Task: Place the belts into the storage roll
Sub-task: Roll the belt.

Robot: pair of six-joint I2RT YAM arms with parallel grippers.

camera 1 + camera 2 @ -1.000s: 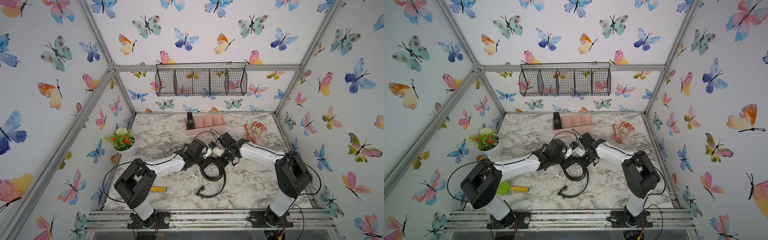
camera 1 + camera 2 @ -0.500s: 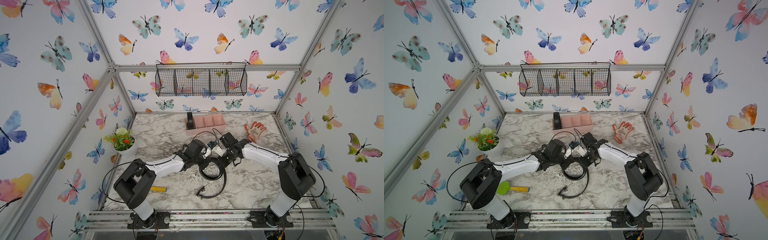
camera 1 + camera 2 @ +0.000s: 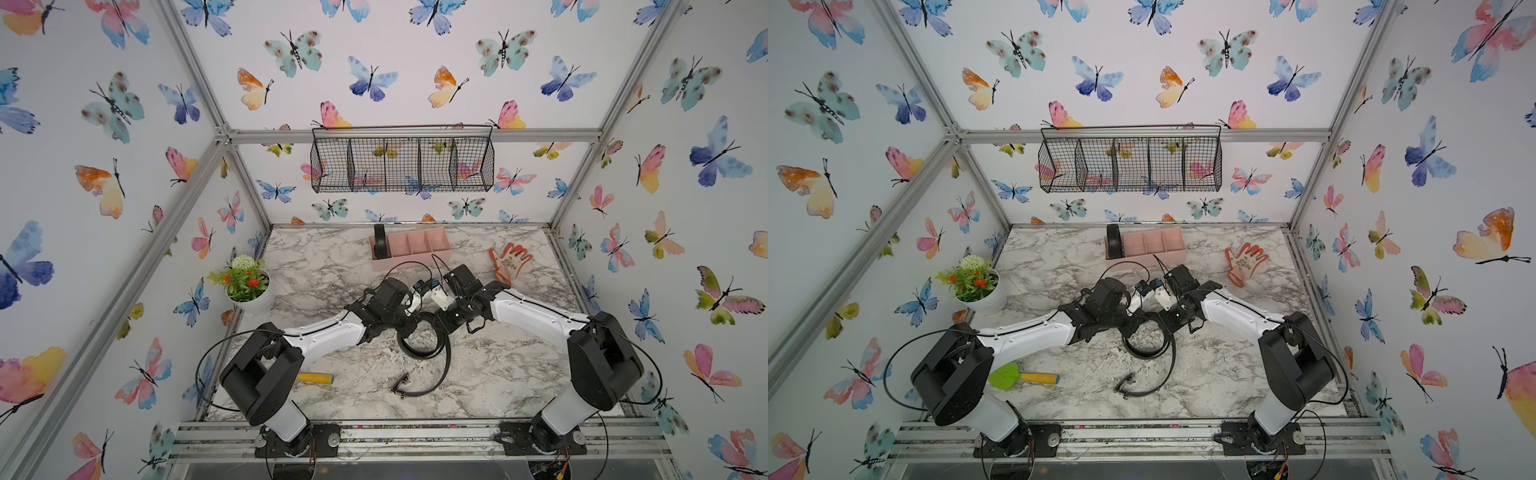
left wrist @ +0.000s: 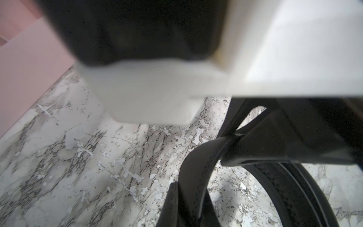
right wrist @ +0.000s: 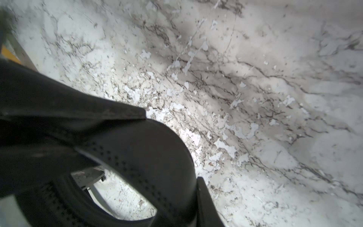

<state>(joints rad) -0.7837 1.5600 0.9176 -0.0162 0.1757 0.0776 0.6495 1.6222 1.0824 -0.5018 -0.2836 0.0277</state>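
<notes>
one black belt point(image 3: 379, 243) stands coiled in an end compartment of the pale pink storage roll point(image 3: 419, 251) at the tabletop's point(image 3: 328, 266) back, while the other belt point(image 3: 417, 354) lies loosely looped mid-tabletop, its buckle point(image 3: 401, 384) end trailing forward.

A potted plant point(image 3: 245, 286), glove point(image 3: 510, 262) and trowel point(image 3: 1021, 376) sit on marble table point(image 3: 498, 374).

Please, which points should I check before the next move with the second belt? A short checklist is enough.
1. Left gripper shut on the loose belt: ok.
2. Right gripper shut on the same belt: ok.
3. Belt fully coiled: not ok; its buckle end lies uncoiled on the table.
4. Free compartment in the storage roll: ok; three look empty, and the rolled belt stands in the end one.
5. Grip firm enough for lifting: cannot tell.
</notes>
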